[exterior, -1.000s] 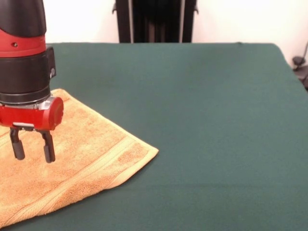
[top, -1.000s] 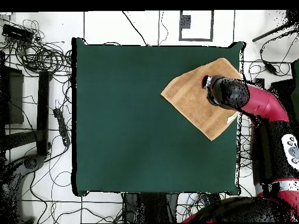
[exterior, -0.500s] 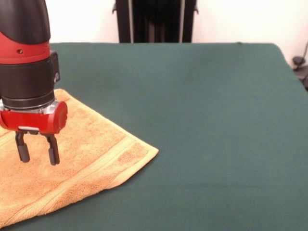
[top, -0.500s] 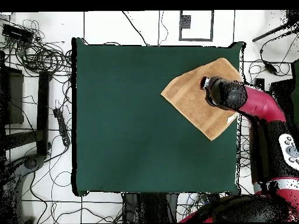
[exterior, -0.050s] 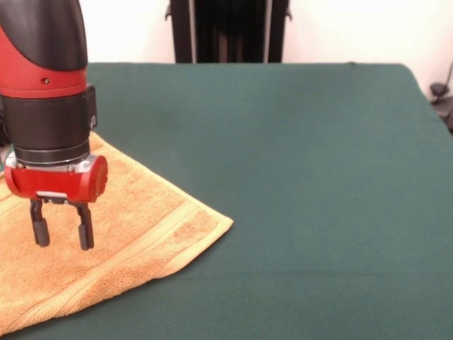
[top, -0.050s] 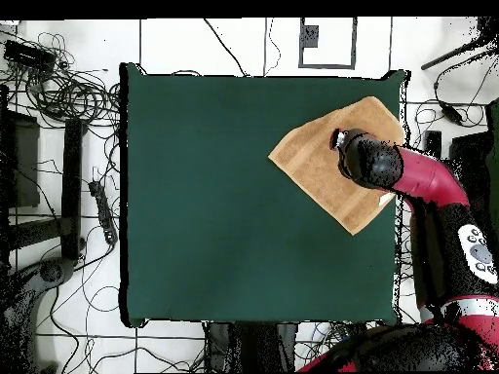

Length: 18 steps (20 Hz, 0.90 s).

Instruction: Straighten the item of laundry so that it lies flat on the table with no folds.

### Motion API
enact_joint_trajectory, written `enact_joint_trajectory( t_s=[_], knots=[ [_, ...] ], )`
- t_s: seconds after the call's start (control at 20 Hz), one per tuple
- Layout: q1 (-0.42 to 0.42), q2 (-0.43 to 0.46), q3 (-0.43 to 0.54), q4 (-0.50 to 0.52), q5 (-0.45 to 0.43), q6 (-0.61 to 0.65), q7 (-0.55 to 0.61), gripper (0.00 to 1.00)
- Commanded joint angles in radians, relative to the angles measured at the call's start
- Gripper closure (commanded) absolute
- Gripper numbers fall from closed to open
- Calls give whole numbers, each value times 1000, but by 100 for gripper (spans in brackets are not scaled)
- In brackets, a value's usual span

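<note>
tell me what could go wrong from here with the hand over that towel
1. The towel lies at the table edge, one corner near or past the rim in the overhead view; a drag that way could pull it off.
2. The open hand hangs over mid-cloth, not a hem; pinching there may bunch up new folds.

1. The red and black robot arm [exterior, -0.050s: 44, 78] descends at the left of the front view.
2. In the overhead view, the arm [top, -0.050s: 419, 180] extends from the lower right.
3. The red-bodied gripper with two black fingers [exterior, -0.050s: 64, 234] points down at a slight tilt.
4. The fingers [exterior, -0.050s: 85, 228] stand parallel, with a visible gap between them.
</note>
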State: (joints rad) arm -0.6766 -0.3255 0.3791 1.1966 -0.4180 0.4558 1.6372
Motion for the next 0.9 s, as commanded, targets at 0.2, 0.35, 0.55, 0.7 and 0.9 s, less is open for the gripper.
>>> enact_joint_trajectory(
  t_s=[0.2, 0.35, 0.55, 0.7, 0.9],
  knots=[
    [29, 92, 55, 99, -20, -26, 1, 0],
    [8, 129, 68, 34, -13, 9, -42, 0],
    [17, 164, 61, -2, -20, 31, -57, 0],
    [17, 185, 63, -20, -23, 36, -67, 0],
    [14, 204, 68, -37, -24, 47, -84, 0]
  ],
)
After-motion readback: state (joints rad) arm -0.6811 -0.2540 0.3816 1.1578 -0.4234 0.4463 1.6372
